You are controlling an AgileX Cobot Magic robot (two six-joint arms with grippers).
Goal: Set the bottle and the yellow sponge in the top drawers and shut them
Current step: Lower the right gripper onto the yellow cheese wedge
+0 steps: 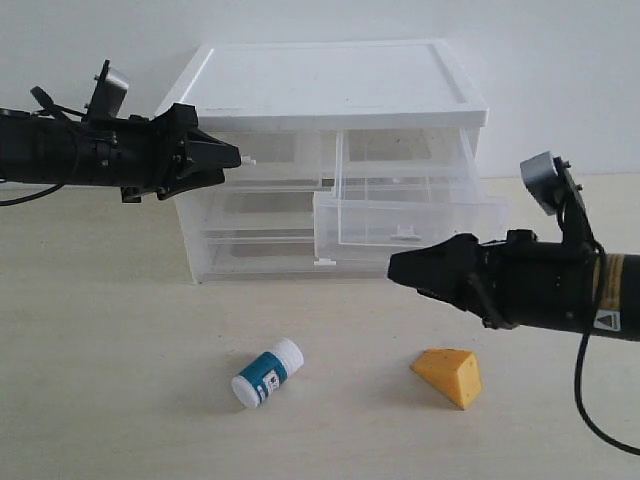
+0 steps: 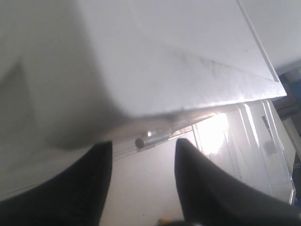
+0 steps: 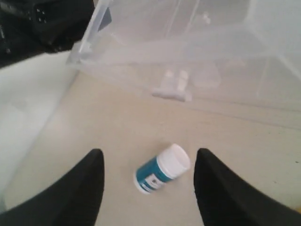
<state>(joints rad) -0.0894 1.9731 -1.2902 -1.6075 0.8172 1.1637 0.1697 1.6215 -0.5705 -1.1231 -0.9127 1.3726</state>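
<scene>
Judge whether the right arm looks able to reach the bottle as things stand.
Probably yes. The right gripper is open, and the bottle lies on its side on the table ahead of it with nothing between; the yellow sponge sits off to one side.

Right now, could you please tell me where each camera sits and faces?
Exterior: off the arms, facing the cabinet front; shows both arms, left end effector and right end effector.
Left wrist: on the left arm, looking past its fingers at a drawer handle.
Right wrist: on the right arm, looking down between its fingers at the bottle.
Shared: the bottle, exterior and right wrist.
</scene>
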